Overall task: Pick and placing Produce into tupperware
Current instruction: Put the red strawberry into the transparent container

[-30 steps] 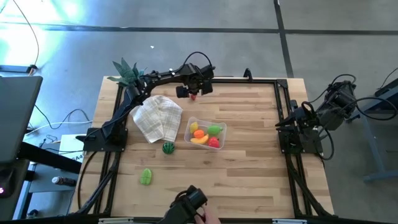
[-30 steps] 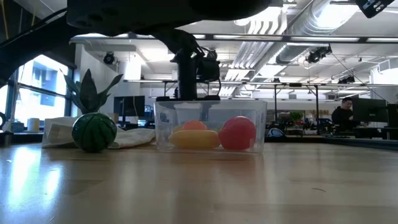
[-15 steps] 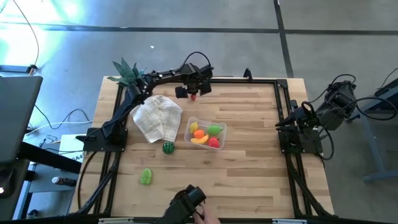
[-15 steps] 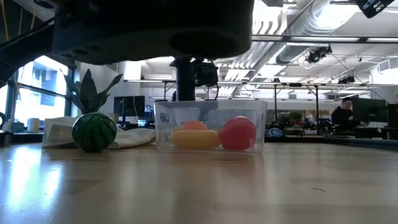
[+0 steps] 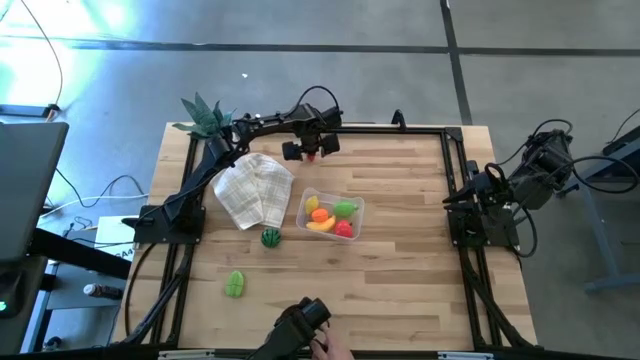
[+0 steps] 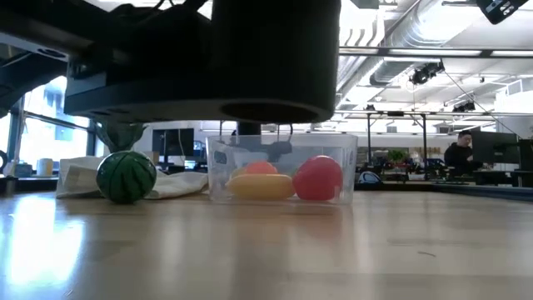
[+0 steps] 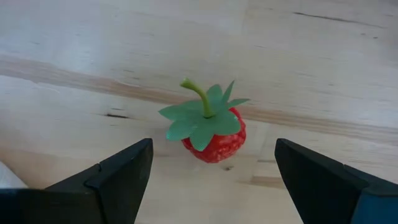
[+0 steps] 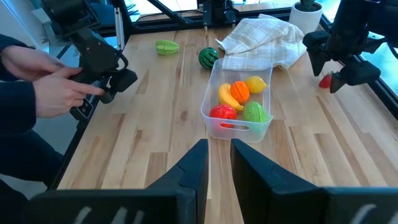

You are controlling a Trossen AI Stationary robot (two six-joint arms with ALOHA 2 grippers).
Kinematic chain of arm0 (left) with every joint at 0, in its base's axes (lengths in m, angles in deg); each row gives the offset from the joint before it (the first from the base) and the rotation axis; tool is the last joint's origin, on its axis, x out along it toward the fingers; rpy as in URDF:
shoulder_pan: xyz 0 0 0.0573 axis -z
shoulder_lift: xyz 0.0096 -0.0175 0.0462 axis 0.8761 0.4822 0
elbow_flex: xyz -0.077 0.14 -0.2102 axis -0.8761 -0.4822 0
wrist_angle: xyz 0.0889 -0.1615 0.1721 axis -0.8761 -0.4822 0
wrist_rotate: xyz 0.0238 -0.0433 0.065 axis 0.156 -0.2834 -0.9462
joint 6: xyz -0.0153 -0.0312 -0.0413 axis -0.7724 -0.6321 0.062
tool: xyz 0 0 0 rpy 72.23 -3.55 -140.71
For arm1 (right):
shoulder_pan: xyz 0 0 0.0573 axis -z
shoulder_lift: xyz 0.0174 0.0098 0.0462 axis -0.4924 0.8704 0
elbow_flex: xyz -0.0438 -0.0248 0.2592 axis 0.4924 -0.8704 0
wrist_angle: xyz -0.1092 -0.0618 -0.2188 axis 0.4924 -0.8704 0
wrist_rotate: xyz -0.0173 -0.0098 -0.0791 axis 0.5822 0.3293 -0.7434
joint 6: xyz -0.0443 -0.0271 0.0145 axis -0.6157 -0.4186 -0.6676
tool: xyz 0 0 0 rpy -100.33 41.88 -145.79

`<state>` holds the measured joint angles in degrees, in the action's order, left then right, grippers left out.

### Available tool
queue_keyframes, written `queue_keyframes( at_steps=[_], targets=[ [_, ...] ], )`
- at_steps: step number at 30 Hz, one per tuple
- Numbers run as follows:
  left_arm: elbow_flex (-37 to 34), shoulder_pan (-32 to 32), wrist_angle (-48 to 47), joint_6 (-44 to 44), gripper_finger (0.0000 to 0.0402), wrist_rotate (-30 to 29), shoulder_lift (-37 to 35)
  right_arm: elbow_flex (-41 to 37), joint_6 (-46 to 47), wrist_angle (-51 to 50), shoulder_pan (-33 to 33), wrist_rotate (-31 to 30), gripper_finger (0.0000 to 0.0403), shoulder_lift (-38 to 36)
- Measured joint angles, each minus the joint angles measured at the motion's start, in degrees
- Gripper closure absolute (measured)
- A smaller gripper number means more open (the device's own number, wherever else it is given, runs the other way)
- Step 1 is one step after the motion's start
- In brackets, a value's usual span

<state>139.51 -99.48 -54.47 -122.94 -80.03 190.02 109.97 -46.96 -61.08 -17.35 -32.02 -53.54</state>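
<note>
Pebbly red strawberry (image 7: 213,138) with green leafy cap, clear only at the wrist, sits between the spread left gripper (image 7: 211,174) fingers beyond the clear tupperware (image 5: 331,214).

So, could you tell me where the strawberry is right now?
In the high view the strawberry lies on the table's far side, beyond the tupperware, directly under the open left gripper; the left wrist view shows it between the fingers, untouched.

strawberry (image 5: 312,156): in the high view mostly covered by the left pincer (image 5: 308,150) above it
left pincer in low view: mostly hidden behind a big dark blurred shape (image 6: 208,58) close to the lens
left pincer fingers (image 7: 118,180): cut by the wrist picture's bottom edge
person's hand (image 8: 59,78): sleeve cut at the picture's edge
</note>
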Motion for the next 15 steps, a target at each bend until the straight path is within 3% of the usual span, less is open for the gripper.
queue_keyframes(
  at_steps=[6, 15],
  targets=[
    [0.00, -0.26, -0.58, 0.29, 0.0090, -0.36, -0.01, 0.00, 0.00, -0.01, -0.01, 0.00, 0.0345, 0.02],
    [0.00, -0.35, -1.21, 0.44, 0.0176, -0.42, -0.01, 0.00, 0.00, -0.01, -0.02, 0.00, 0.0345, 0.01]
  ],
)
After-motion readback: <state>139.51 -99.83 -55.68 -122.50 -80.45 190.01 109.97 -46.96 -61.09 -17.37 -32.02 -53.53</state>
